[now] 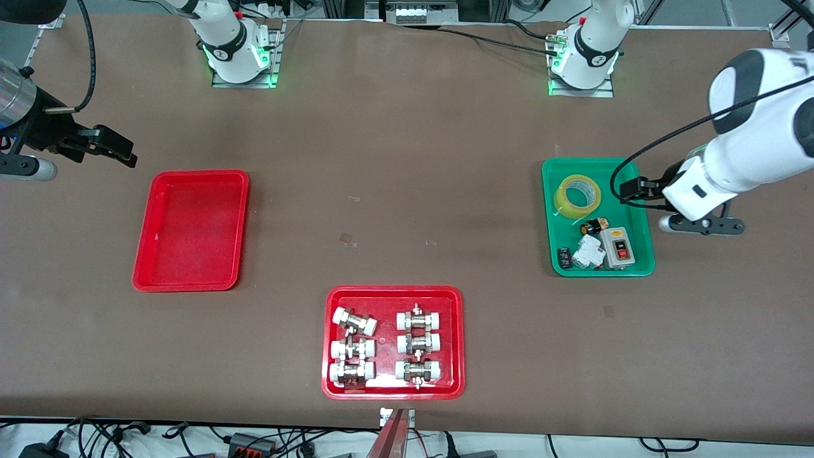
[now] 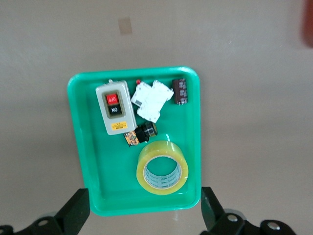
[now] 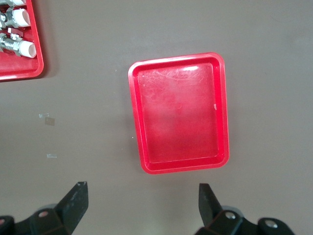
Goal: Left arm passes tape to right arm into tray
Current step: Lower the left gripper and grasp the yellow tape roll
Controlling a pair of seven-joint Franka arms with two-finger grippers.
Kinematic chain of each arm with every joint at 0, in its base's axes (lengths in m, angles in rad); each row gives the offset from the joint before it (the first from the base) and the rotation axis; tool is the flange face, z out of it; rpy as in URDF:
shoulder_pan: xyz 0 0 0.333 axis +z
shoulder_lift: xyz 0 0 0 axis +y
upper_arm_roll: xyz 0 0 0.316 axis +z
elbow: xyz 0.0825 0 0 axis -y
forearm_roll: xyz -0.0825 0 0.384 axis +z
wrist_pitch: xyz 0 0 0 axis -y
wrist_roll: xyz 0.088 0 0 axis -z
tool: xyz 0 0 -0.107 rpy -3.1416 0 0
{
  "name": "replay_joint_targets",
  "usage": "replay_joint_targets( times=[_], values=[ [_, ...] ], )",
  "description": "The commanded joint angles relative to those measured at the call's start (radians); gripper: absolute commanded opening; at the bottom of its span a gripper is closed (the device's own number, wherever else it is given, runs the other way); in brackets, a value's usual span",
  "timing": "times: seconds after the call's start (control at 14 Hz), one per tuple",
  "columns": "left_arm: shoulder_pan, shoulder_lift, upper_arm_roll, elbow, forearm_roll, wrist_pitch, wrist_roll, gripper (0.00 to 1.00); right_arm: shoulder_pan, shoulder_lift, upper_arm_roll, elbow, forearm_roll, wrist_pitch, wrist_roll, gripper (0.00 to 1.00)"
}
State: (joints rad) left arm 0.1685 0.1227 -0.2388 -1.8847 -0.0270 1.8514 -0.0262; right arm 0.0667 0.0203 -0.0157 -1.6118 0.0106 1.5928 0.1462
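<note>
The yellow tape roll lies flat in a green tray toward the left arm's end of the table. My left gripper hangs open and empty over that tray's edge. In the left wrist view the tape lies just inside the green tray's wall, with my left gripper open on either side of the tray's end. The plain red tray is empty, toward the right arm's end. My right gripper is open and empty over bare table beside it. The right wrist view shows the red tray ahead of my right gripper.
The green tray also holds a grey switch box with red and black buttons, a white part and small dark parts. A red tray of white-capped metal fittings sits near the table's front edge, midway between the arms.
</note>
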Motion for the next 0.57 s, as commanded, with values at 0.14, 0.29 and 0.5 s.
replay_joint_targets(
  times=[0.14, 0.29, 0.5],
  values=[
    [0.006, 0.038, -0.031, -0.185, -0.005, 0.161, 0.023, 1.0, -0.008, -0.002, 0.005, 0.003, 0.002, -0.011, 0.0, 1.0],
    [0.002, 0.092, -0.033, -0.198, -0.004, 0.218, 0.023, 1.0, -0.008, -0.002, 0.005, 0.003, 0.003, -0.013, 0.0, 1.0],
    [-0.015, 0.106, -0.037, -0.284, 0.102, 0.313, 0.022, 1.0, -0.008, -0.002, 0.003, 0.003, 0.003, -0.011, 0.0, 1.0]
  ],
)
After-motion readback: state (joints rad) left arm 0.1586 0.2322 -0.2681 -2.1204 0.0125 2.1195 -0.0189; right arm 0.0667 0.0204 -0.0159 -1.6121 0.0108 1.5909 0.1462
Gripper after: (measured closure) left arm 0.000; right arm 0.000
